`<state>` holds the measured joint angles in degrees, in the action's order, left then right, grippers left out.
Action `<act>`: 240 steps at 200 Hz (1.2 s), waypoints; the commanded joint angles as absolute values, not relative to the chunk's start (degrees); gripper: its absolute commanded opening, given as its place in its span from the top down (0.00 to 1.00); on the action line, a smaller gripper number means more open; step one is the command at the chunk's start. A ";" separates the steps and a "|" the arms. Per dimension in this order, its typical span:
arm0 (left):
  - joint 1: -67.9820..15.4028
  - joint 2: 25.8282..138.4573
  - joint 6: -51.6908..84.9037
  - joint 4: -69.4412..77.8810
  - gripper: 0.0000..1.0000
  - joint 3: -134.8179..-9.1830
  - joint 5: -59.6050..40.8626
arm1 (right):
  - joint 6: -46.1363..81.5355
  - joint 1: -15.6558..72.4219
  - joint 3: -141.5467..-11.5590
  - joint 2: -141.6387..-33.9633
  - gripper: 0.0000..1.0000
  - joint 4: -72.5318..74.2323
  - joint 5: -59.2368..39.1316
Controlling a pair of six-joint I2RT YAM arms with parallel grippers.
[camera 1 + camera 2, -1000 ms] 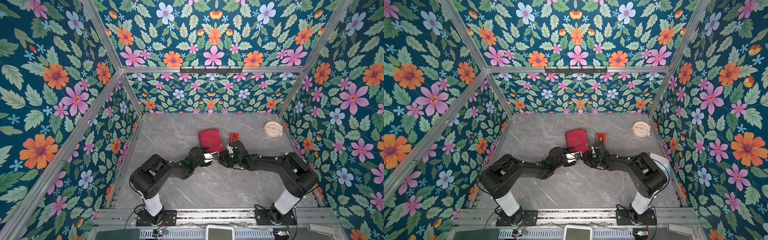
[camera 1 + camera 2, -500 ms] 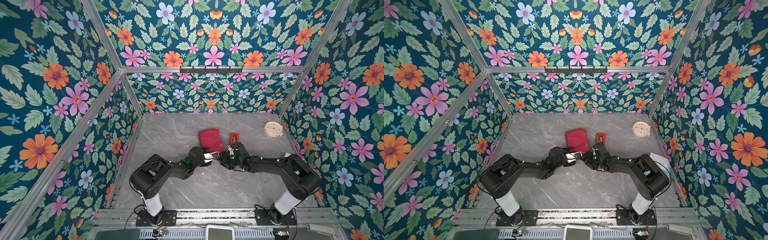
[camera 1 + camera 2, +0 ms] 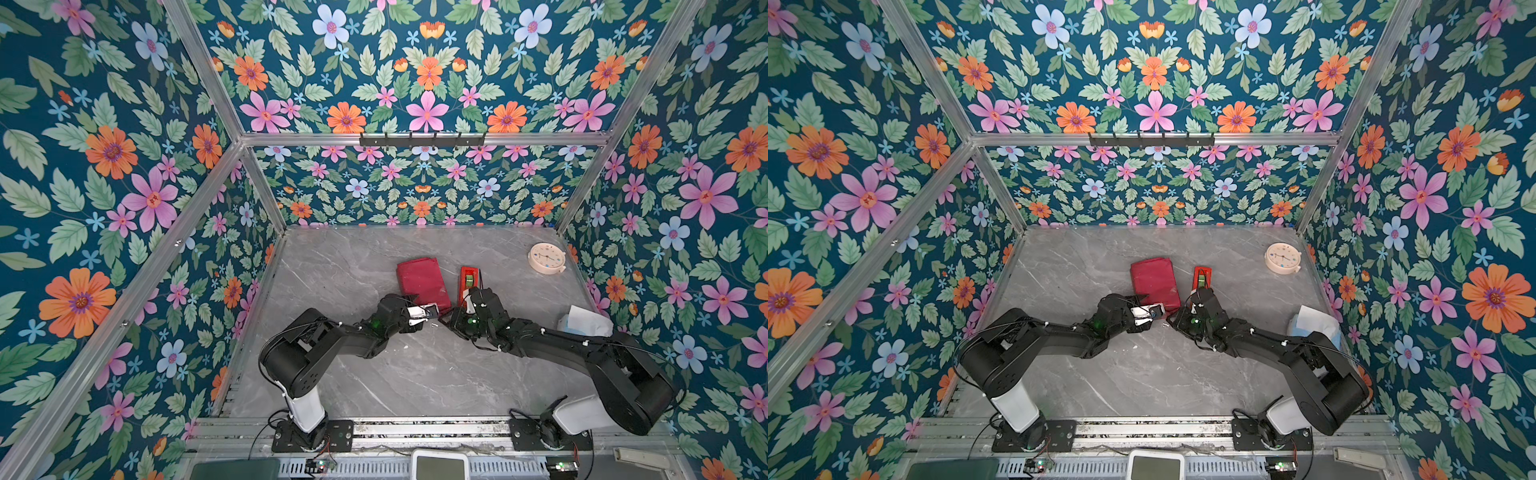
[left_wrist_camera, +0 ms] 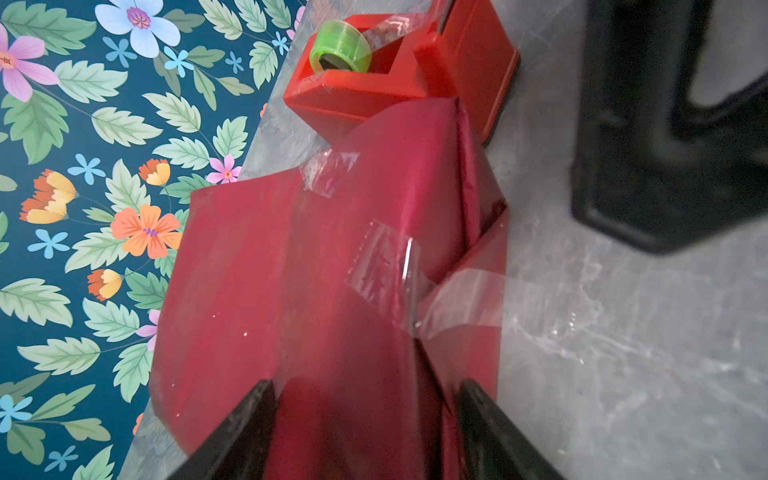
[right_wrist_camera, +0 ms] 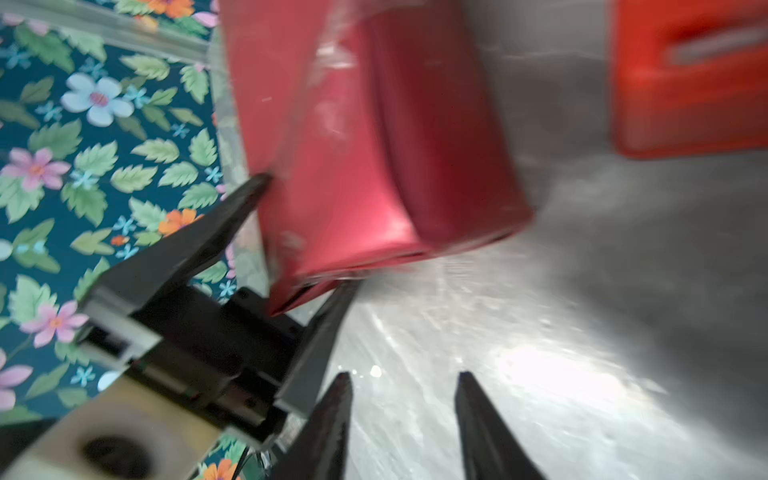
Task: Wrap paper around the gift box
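**While the left gripper [image 4: 365,386] straddles the wrapped paper [image 3: 422,280], the right gripper [image 5: 404,375] stands off**

Although the gift box itself is hidden, the paper folded round it marks its place: dull red, flat and oblong, at the middle of the table [image 3: 415,374], slightly towards the far side. Clear tape strips [image 4: 382,266] cross the folded end flaps. The left gripper is part open, with the paper's near end between its fingers. The right gripper hovers by the near right corner, jaws partly apart with only bare table between them. Just right of the paper stands a red tape dispenser [image 3: 469,280] with a green roll [image 4: 340,52]. A round cream clock [image 3: 547,258] lies far right, its dial too small to read.
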<state>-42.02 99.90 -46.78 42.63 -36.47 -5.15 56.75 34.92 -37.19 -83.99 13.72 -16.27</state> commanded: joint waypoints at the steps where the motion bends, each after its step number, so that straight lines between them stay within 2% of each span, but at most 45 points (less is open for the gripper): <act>1: -41.95 100.28 -46.14 40.43 0.29 -36.62 -5.98 | 53.67 35.40 -38.97 -85.77 0.72 16.69 -15.13; 24: -41.93 100.20 -46.05 40.50 0.29 -36.65 -5.98 | 53.09 35.56 -40.96 -88.65 0.83 18.97 -15.25; 51: -41.92 100.11 -46.06 40.34 0.29 -36.65 -5.98 | 53.20 35.82 -41.75 -91.40 0.88 22.00 -14.94; 240: -41.93 100.37 -45.52 40.12 0.29 -36.98 -6.33 | 51.51 36.66 -37.62 -100.32 0.90 33.05 -6.53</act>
<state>-42.00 100.05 -46.50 42.46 -36.77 -5.56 52.69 36.58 -37.65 -99.42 29.95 -8.71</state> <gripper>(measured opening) 0.708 0.100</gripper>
